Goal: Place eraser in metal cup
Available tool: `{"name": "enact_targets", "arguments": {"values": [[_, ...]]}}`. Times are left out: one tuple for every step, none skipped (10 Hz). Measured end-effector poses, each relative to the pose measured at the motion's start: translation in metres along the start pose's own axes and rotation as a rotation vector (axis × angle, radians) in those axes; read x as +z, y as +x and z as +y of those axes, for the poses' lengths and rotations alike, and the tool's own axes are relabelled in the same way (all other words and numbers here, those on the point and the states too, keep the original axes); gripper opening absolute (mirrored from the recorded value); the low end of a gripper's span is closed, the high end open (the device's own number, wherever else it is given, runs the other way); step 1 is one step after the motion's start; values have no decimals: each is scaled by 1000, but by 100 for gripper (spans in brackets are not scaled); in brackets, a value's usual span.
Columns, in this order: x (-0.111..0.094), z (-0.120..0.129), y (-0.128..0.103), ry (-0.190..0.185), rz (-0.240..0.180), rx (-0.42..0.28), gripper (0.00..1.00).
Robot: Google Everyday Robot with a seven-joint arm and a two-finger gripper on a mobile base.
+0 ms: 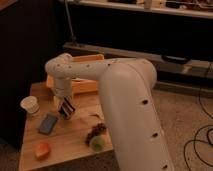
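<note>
We are looking at the gripper's fingers, striped with dark and pale bands, which are hanging well above the tabletop (75,137), between the paper cup (30,105) and the middle of the board. We are judging the eraser to be light, stiff enough to keep its shape under a pinch, and a little grippy rather than slippery, so a hold across its short sides, near the middle, should carry it safely. The gripper is hanging down from the white arm (125,100) and is open. The metal cup is not something we are making out anywhere; the arm's bulk may be covering it. Just left of the gripper a flat blue-grey pad (48,123) is lying, an orange lump (42,150) is resting near the front edge, and a green cup (97,143) with dark grapes (95,133) is sitting beside the arm. A wooden box (82,80) is standing behind.
</note>
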Motion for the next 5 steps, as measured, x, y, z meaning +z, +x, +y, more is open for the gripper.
{"name": "enact_targets", "arguments": {"values": [[2, 0, 0, -26, 7, -2, 80], [3, 3, -1, -44, 7, -8, 80], [2, 3, -1, -59, 3, -12, 80], [-4, 1, 2, -66, -5, -18, 80], [-9, 2, 1, -68, -20, -21, 80]]}}
